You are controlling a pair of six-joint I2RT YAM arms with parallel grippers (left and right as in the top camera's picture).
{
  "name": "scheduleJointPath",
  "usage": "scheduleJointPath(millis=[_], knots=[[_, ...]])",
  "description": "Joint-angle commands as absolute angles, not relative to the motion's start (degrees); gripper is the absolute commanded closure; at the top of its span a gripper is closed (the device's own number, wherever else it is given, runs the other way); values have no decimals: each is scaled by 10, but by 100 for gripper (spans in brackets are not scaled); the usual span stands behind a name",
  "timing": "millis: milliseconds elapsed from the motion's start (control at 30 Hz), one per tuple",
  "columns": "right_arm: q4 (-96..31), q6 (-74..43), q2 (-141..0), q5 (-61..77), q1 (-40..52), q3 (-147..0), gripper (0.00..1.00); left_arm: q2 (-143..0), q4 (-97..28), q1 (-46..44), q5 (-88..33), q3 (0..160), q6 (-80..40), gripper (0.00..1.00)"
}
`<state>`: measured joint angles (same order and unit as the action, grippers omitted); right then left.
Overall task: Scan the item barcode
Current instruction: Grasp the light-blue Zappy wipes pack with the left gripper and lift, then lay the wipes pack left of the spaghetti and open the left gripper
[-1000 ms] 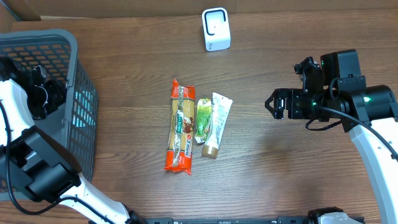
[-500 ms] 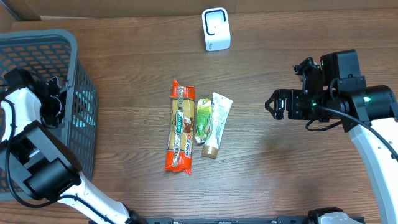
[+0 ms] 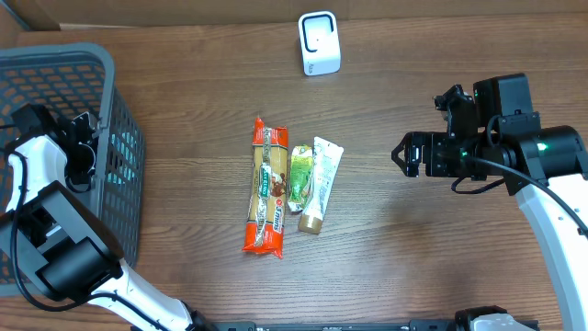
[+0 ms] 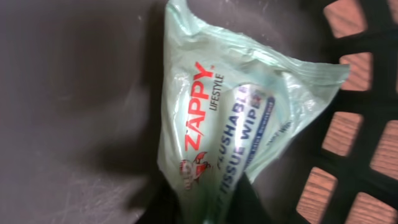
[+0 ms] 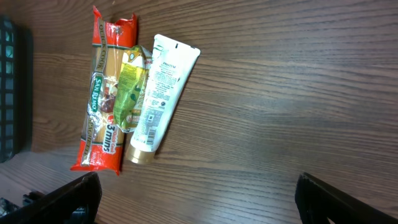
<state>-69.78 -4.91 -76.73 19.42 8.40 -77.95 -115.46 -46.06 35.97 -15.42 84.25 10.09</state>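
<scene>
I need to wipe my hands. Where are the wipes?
In the left wrist view, the wipes lie inside the basket on the left, next to its mesh wall.

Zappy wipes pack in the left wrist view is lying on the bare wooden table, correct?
No. The Zappy wipes pack is lying inside the grey basket. The left wrist view shows the basket's dark floor under the pack and its lattice wall right beside it.

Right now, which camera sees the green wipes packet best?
The left wrist camera. The wipes packet fills the picture, label readable, its end pinched in the left gripper. Overhead, I can't make it out inside the basket. The right wrist camera shows only the table items, not the packet.
</scene>
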Motion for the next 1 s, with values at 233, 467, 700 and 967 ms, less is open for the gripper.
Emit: scheduleJointPath(millis=[233,467,700,967], knots=[[-696,-45,-765,191,88,-787,0,-1162,-595,357,-108,946,42,96],[-695,-45,-765,191,88,-787,0,-1065,-687,356,-86,1089,-38,96],[-696,-45,-765,191,88,-787,0,-897,-690,342,-178,1108,-51,96],[-700,-45,-765,192,88,-787,0,-794,-744,209,-217,1106,-28,96]])
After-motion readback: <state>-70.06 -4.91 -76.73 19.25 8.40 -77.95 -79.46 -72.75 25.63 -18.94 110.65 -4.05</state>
